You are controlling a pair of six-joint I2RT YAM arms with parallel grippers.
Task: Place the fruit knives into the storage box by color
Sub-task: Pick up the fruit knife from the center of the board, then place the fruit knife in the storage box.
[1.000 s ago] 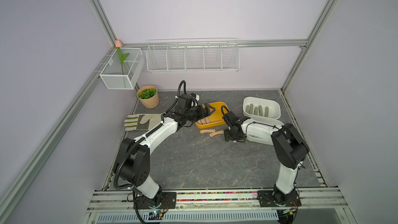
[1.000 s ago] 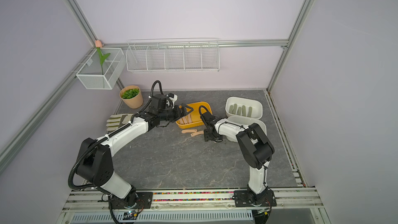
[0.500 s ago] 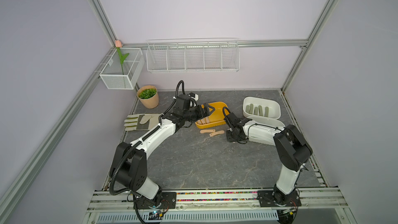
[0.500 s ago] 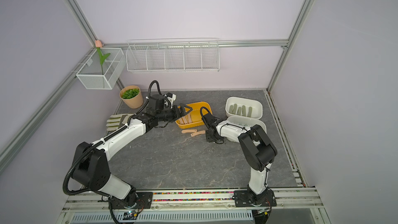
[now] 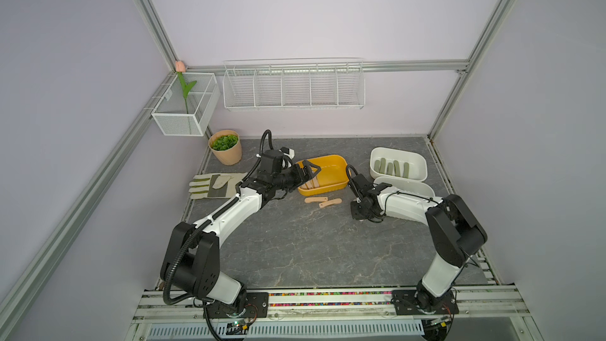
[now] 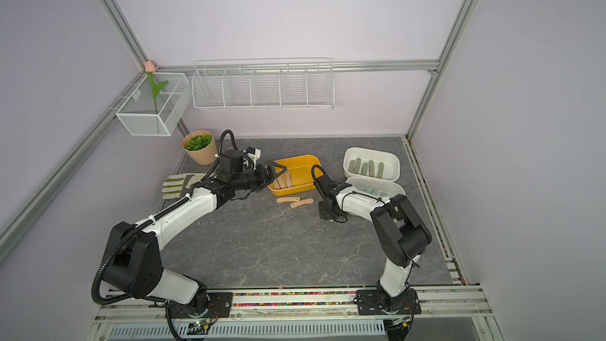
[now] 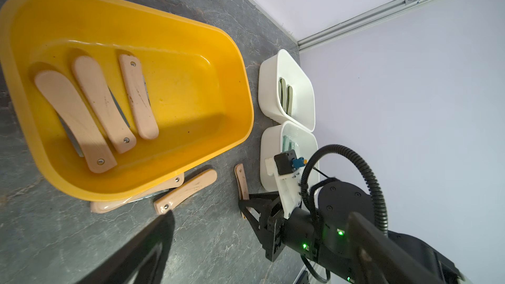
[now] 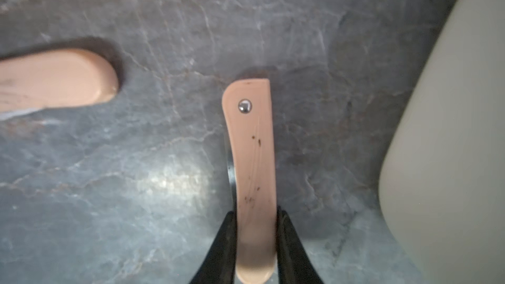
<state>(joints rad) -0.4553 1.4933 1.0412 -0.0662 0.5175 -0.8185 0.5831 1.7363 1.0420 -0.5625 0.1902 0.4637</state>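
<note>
- Counter: grey marbled surface, carries all items.
- Yellow box: near the back edge, mid-width; contains three peach-pink knives.
- Rear white box: back right corner; contains olive knives.
- Front white box: just before the rear one; contains mint knives.
- Left end effector: released, jaws wide, above the yellow box's left end.
- Right end effector: grasping the held knife, which lies on the counter beside the front white box.
- Two loose knives: on the counter, just in front of the yellow box.

Three knives are laid in the central tub, loose knives before it, boxes by the table's right edge.
</note>
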